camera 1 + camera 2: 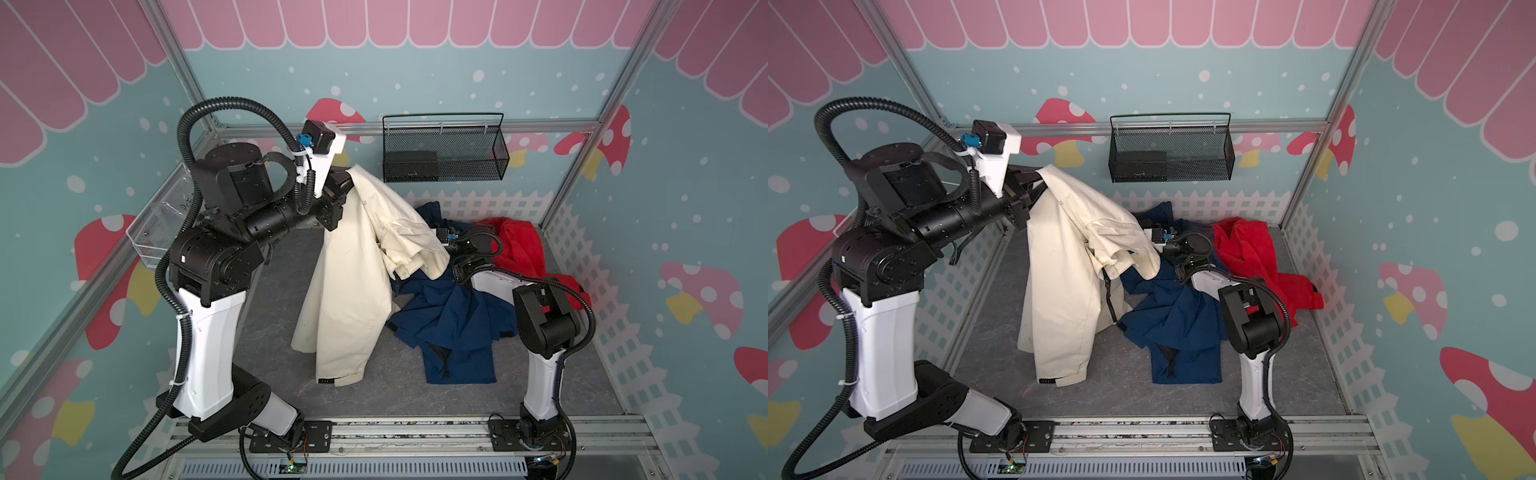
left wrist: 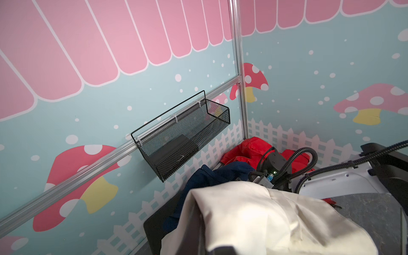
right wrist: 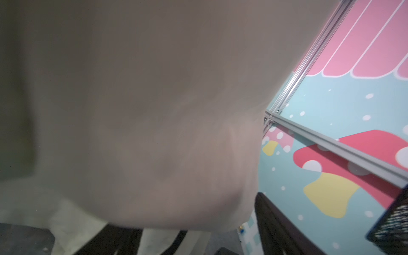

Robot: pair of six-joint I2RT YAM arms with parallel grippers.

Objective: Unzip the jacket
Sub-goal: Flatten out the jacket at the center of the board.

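Left arm (image 1: 272, 220) raised, jaws clamped shut; right arm (image 1: 494, 284) stretched low.

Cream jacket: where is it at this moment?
In both top views the cream jacket hangs left of centre from the left fingers, its hem reaching the grey mat. The navy garment lies immediately to its right.
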